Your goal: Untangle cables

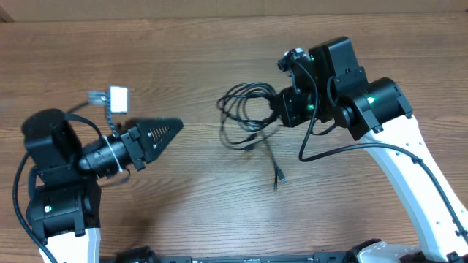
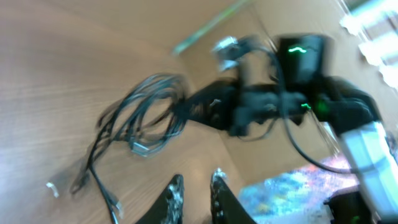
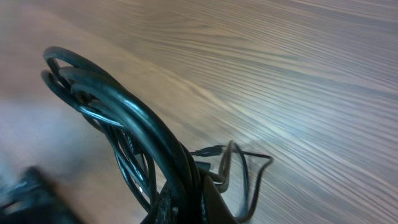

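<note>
1. Starting at the left, my left pincer [image 1: 175, 126] hovers over the bare wooden tabletop [image 1: 219, 219] and points toward the centre. Its fingers stand only a narrow slit apart and grasp nothing. It is well apart from the cables.
2. Above the centre of the tabletop hang the cables [image 1: 247, 117], thin black cords in a small loose coil. One strand trails away from the coil and ends in a small plug end [image 1: 277, 181].
3. I judge the cords to be light, limp and slightly slick. Pulling one loop would probably drag its neighbours along. I think the best hold for my free pincer is a single strand, either the outer left loop or the trailing one near its plug, and not the whole bundle.
4. At the right, my right pincer [image 1: 281, 109] is clenched on the coil's right edge. Its wrist view shows several strands bunched in the grip, arching out in glossy loops.
</note>
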`<state>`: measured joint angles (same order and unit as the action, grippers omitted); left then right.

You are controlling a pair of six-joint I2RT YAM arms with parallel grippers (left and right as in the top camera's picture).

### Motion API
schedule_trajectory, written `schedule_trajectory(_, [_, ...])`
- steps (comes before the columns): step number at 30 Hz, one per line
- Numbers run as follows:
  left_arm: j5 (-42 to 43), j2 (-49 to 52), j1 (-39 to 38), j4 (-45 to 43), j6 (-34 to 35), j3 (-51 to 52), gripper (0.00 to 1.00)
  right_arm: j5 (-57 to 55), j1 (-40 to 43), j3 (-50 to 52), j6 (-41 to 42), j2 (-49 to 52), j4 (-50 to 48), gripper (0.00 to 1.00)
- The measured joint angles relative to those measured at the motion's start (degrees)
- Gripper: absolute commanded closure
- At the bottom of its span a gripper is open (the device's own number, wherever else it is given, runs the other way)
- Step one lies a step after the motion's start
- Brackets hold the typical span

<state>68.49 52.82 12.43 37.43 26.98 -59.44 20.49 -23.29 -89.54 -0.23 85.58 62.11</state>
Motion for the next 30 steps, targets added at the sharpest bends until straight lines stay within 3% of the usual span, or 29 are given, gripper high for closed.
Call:
schedule_trajectory(3, [-5.18, 0.02, 0.00, 9.94, 1.25, 0.04, 0.83, 3.76, -0.07, 0.00, -0.48, 0.00, -0.96, 0.96])
schedule_trajectory(6, [-8.63, 0.02, 0.00, 14.29, 1.86, 0.04, 0.83, 5.25, -0.48, 0.00, -1.25, 0.00, -1.70, 0.96])
schedule_trajectory(22, [-11.82, 0.00, 0.00, 14.03, 3.10, 0.04, 0.71, 2.69, -11.56, 0.00, -13.44, 0.00, -0.11, 0.96])
schedule_trajectory(30, [-12.63, 0.00, 0.00, 12.61, 3.15, 0.04, 0.64, 4.31, -12.85, 0.00, -17.00, 0.00, 0.28, 0.96])
